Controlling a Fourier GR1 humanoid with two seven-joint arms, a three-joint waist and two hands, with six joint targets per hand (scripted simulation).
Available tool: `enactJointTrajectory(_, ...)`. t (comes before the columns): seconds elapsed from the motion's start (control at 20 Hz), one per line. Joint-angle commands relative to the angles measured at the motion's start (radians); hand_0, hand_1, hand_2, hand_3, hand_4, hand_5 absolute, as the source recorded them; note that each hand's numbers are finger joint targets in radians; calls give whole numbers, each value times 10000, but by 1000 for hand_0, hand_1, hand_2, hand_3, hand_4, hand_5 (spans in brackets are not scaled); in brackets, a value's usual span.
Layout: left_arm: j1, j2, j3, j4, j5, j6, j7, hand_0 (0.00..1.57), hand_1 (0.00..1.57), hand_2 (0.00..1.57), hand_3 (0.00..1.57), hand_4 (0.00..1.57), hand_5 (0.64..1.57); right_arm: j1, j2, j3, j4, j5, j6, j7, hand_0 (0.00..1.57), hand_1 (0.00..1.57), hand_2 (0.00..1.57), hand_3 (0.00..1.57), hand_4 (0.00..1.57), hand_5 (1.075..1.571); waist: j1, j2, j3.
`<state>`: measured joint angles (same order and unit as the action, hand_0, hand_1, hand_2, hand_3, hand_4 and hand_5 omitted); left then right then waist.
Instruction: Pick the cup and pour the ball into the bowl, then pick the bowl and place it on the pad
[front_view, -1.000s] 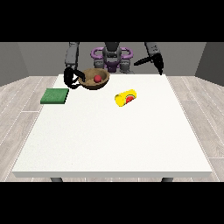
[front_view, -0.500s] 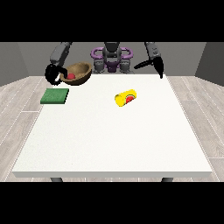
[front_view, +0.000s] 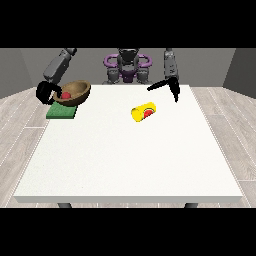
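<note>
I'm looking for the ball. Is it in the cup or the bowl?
It's in the brown bowl, held tilted above the green pad by the hand at the view's left. The red ball shows inside. The yellow cup lies on its side.

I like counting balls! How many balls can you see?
1. A small red ball sits inside the brown wooden bowl, held above the green square pad at the view's left. The lying yellow cup might hide more.

A large white table (front_view: 130, 160) stands on a grey plank floor (front_view: 20, 107) (grey walls behind).
</note>
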<state>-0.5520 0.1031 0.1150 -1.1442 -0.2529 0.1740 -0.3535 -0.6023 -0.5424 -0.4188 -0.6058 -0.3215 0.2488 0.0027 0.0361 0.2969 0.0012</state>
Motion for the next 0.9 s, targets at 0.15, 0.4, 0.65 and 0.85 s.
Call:
enactJointTrajectory(0.15, 363, -395, -730, -1770, -508, 538, -295, 0, 0, 0, 0, 0, 1565, -73, -1740, -772, 1346, -103, 1175, -1588, 1571, 1571, 1571, 1192, 1008, 1567, 462, 1731, 15)
enactJointTrajectory(0.4, 198, -180, -888, -3110, -533, 316, 650, 0, 0, 0, 0, 0, 1563, -419, -1902, -684, 1938, 308, 909, -2657, 1571, 1571, 1571, 0, 1033, 1569, 537, 2250, 14)
enactJointTrajectory(0.65, 426, -174, -1038, -3558, -724, 322, 1242, 0, 0, 0, 0, 0, 1564, -909, -2519, -570, 2259, 464, 1056, -2156, 1571, 1571, 1571, 343, 1027, 1571, 444, 1992, 3)
enactJointTrajectory(0.85, 896, -10, -976, -4633, -551, 203, 1265, 0, 0, 0, 0, 0, 1563, -886, -2927, -968, 2784, 141, 1768, -2472, 1571, 1571, 1571, 212, 1007, 1571, 262, 2490, 11)
